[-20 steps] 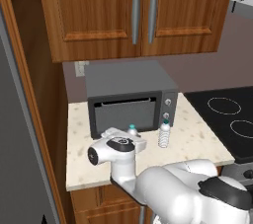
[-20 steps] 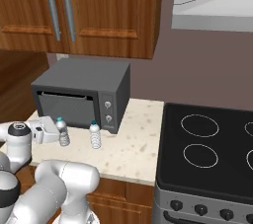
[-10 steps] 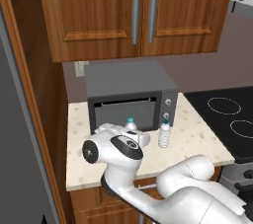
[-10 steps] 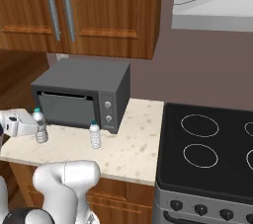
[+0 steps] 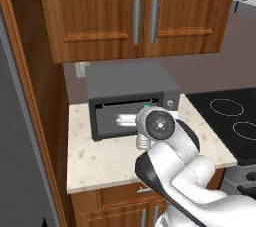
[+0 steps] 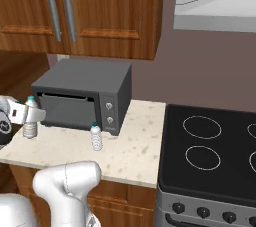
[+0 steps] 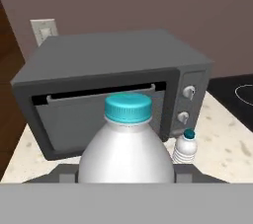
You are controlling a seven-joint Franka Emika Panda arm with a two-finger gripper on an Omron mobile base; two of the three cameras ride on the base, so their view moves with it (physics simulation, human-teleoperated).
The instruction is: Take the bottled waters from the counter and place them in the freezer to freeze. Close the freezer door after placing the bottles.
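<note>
The two-finger gripper [image 6: 25, 116] pinches an upright, teal-capped clear ribbed plastic bottle [image 7: 126, 144] above the beige speckled counter [image 6: 135, 151].

Bottles [image 6: 96, 137] before toaster oven [image 6: 82, 95]

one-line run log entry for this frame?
phase: carry | gripper: shut on first bottle, lifted off counter | second bottle: standing by toaster oven

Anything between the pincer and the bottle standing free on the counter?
Only the held bottle that the pincer grips. The free bottle stands beyond it, in front of the toaster oven, with bare counter between.
</note>
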